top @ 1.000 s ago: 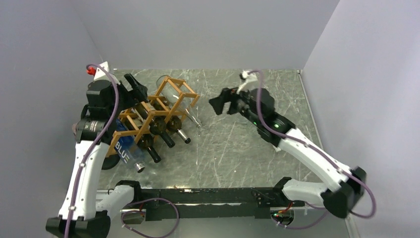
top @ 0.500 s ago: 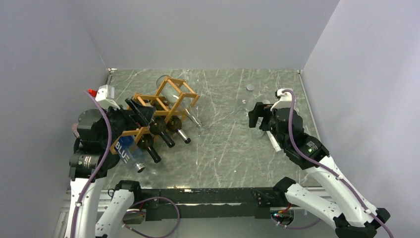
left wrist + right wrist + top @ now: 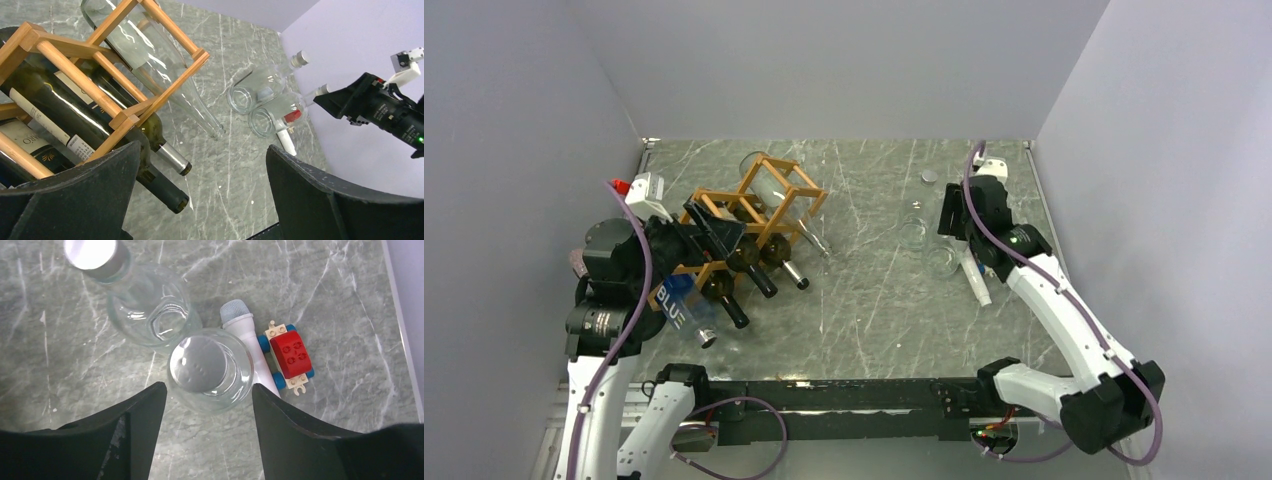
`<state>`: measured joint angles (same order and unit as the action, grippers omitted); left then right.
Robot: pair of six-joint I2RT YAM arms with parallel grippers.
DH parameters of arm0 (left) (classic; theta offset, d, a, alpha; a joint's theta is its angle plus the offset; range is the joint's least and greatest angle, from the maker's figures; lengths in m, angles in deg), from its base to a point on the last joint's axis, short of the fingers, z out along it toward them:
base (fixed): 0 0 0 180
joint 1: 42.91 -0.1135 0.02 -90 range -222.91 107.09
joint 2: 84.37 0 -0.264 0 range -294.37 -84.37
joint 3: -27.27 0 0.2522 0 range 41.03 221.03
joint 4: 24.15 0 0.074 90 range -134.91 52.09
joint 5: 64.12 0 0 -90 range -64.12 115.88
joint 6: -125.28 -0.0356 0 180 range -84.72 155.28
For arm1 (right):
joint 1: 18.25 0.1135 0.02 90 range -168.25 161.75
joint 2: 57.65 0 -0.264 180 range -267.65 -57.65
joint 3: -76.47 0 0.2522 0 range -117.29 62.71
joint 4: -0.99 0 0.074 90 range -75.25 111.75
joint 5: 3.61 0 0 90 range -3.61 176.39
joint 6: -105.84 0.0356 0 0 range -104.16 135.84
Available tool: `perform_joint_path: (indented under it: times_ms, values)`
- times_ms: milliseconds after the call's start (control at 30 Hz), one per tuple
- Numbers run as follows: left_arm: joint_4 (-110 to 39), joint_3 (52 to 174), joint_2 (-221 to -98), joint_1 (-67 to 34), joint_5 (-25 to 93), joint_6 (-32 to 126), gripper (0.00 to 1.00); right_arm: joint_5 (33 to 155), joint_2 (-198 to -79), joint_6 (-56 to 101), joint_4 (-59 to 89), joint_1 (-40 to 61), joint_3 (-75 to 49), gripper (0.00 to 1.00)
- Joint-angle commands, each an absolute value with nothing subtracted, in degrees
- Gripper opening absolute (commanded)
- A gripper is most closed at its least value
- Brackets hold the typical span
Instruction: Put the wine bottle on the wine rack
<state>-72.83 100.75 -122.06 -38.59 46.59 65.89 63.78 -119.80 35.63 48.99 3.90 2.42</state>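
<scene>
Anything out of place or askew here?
Yes. A white toy microphone and a red toy car lie beside the two clear bottles at the right, unrelated to wine. The clear bottle in the wine rack slants, neck down toward the table.

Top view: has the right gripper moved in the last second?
Yes. The right gripper has swung right, away from the wine rack, which stayed put, and now hangs over the two clear bottles.
</scene>
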Motion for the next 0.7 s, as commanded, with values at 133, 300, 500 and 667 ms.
perform_joint_path:
  times_ms: [133, 300, 500, 667]
  values:
    - [-71.2, 99.5, -123.2, -38.5, 47.4, 63.9, 0.99, 68.5, -126.2, 32.4, 47.5, -0.3, -2.4, 0.62]
    - [-71.7, 99.1, -123.2, -38.5, 46.7, 62.8, 0.99, 72.8, -128.4, 31.2, 47.7, -0.9, -3.6, 0.38]
    - [-71.6, 97.4, -121.8, -38.5, 46.6, 63.0, 0.99, 81.1, -125.5, 32.2, 46.8, -0.9, -0.9, 0.0]
    - [-71.1, 96.5, -120.3, -38.5, 48.1, 63.0, 0.99, 91.7, -121.4, 37.5, 44.0, -0.9, 1.7, 0.0]
